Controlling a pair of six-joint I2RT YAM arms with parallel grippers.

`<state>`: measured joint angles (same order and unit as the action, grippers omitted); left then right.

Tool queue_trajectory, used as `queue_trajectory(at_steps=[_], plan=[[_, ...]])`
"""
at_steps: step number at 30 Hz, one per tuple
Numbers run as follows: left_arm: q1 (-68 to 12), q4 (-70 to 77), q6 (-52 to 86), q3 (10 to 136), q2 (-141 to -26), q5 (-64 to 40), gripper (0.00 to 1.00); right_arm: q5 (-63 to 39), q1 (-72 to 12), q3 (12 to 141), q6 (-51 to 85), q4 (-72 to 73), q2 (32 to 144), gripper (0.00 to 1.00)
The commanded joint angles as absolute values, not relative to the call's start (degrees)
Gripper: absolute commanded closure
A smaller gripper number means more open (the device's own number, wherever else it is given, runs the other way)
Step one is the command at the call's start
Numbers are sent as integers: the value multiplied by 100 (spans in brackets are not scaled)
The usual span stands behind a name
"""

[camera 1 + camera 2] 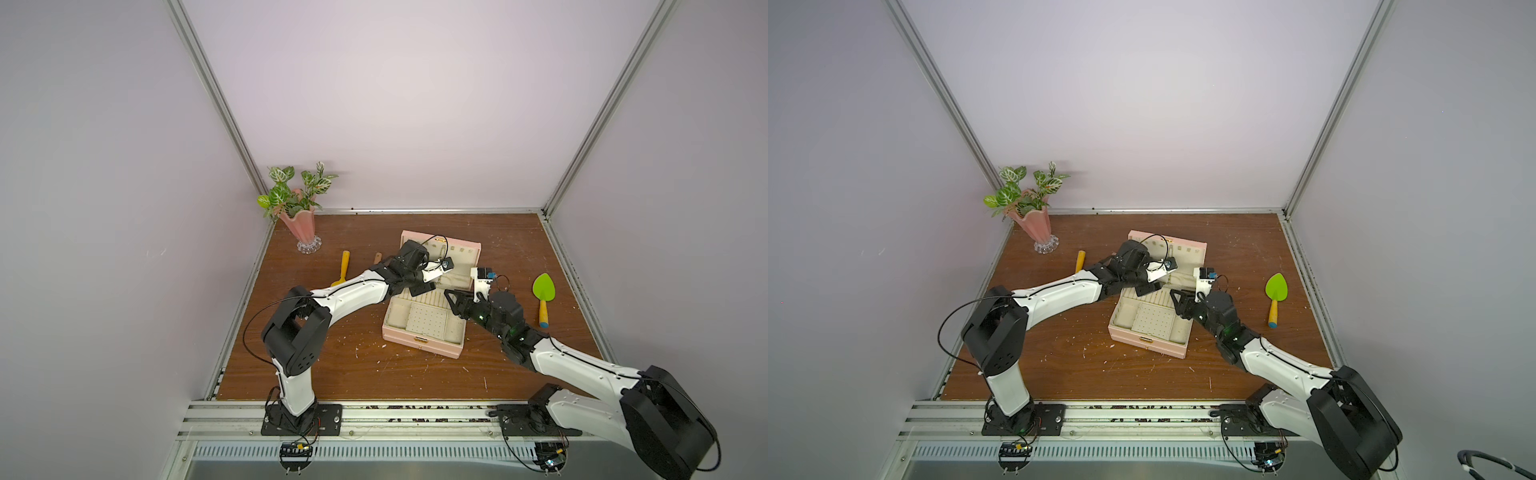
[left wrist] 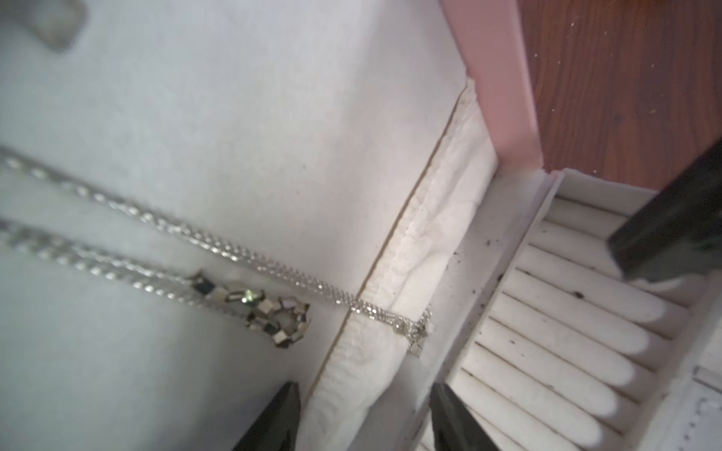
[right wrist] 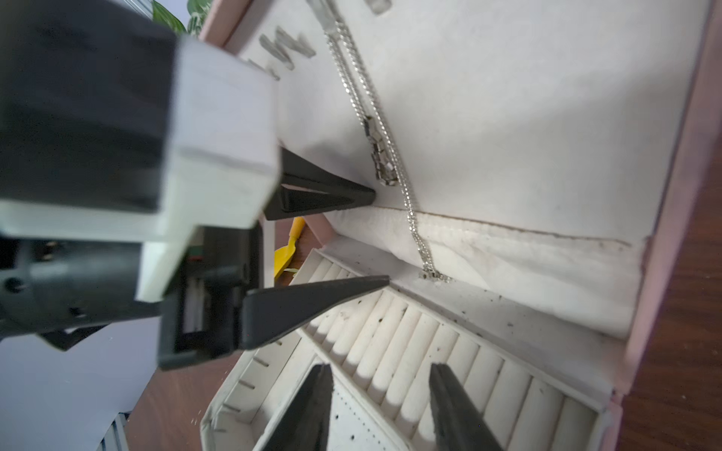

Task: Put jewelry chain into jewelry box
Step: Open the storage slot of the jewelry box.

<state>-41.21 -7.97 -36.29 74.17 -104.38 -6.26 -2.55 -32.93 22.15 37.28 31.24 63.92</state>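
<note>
Here the left gripper (image 2: 364, 390) stands with its jaws apart and nothing between them. Its tips sit on either side of the gathered pocket (image 2: 429, 242) at the foot of the lid (image 1: 462, 245). The right gripper (image 3: 381, 367) is likewise parted and empty, poised over the ring rolls (image 3: 410, 343) and the dotted panel (image 1: 426, 318) in the base.

The jewelry chain (image 2: 242, 250) hangs free down the lid's cream lining from one of the small hooks near its top edge. Its pendant (image 2: 273, 316) lies against the lining and its loose end rests on the pocket. Neither gripper touches it.

The jewelry box (image 1: 399, 338) sits open in the middle of the wooden table (image 1: 332, 374), its lid raised towards the back wall. A green trowel (image 1: 543, 286) lies to its right, a yellow tool (image 1: 345, 262) to its left, and a pink vase (image 1: 300, 226) of leaves stands in the far left corner.
</note>
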Motion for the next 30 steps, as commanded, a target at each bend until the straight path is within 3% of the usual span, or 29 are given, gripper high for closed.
queue_trajectory(at_steps=[1, 12, 14, 17, 22, 25, 30], plan=[[-4000, -1544, -3526, 7573, -10584, -326, 43, -275, -3255, 2155, 3506, 3367, 6160, 55], [-3934, -1399, -3789, 7690, -10604, -181, 44, -459, -3249, 2028, 3430, 3512, 6097, 54], [-3905, -1332, -3818, 7673, -10631, -201, 52, -486, -3252, 2003, 3508, 3554, 6127, 54], [-3888, -1095, -3853, 7499, -10544, -132, 74, -570, -3257, 2005, 3723, 3625, 6186, 57], [-3894, -862, -3698, 7216, -10266, -456, 93, -459, -3275, 2082, 3917, 3612, 6331, 60], [-3898, -793, -3524, 7101, -10220, -669, 99, -460, -3286, 2196, 4036, 3619, 6449, 62], [-4059, -458, -3058, 6819, -10032, -1011, 99, -292, -3301, 2365, 4357, 3533, 6499, 62]])
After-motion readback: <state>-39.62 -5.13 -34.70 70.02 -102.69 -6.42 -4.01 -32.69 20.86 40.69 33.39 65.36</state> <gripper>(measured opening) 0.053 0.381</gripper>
